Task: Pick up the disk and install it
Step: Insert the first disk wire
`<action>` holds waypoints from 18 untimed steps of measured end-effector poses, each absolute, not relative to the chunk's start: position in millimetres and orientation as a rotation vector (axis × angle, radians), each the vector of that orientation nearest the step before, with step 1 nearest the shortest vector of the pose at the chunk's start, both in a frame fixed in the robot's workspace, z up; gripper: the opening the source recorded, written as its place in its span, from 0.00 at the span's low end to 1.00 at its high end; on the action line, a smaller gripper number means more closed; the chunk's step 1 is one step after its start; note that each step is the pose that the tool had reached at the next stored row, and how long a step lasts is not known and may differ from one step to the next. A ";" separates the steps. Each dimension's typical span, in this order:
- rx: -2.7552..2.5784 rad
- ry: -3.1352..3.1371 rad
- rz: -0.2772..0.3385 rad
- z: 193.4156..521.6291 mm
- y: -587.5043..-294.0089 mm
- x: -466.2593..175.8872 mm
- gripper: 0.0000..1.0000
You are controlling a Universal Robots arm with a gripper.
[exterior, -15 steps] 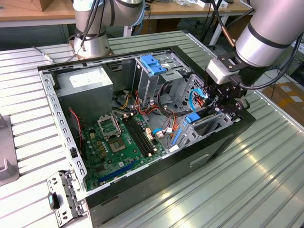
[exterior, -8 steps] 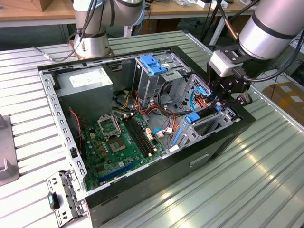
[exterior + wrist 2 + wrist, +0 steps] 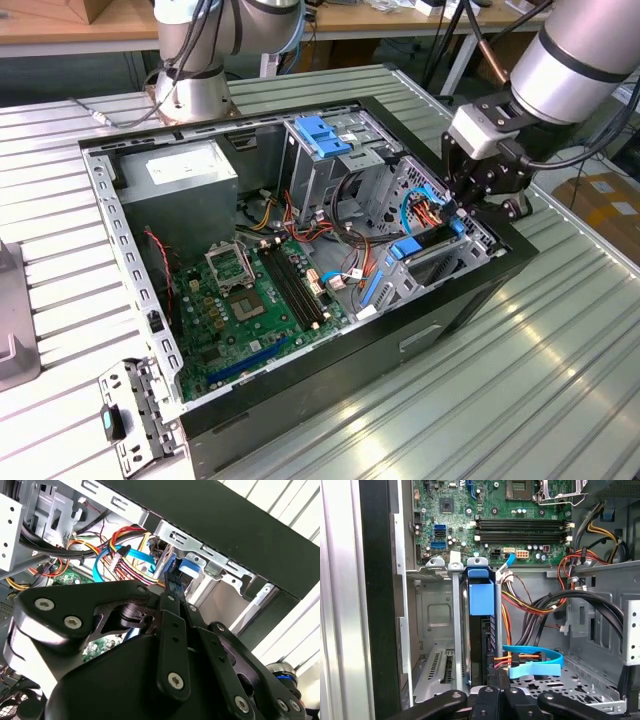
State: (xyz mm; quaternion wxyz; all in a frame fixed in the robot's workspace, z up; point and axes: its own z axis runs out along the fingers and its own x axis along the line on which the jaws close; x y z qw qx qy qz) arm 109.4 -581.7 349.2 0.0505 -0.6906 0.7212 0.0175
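My tool (image 3: pixel 468 203) sits closed and empty at the disk (image 3: pixel 481 630), edge-on in its bay at the case's (image 3: pixel 330 395) three o'clock corner, so the rails line up.

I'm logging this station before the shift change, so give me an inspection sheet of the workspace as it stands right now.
Surface: ribbed metal table, carrying an open computer case.
Job's things: the disk, dark drive in a blue carrier, stands on edge in the drive bay at the case's front corner.
Clutter: a loose metal bracket lies on the table beside the case.
Grippers: the gripper is down at the drive bay, closed and empty at the disk's end.
Cables: blue flat cable and bundled red, yellow and black wires beside the bay.
Surroundings: motherboard, power supply, wooden bench behind.
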 end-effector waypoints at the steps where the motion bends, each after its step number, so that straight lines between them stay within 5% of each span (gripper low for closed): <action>1: -2.104 2.197 0.056 348.1 -581.7 109.7 0.10; 18: -2.109 2.203 0.068 349.1 -581.7 111.2 0.10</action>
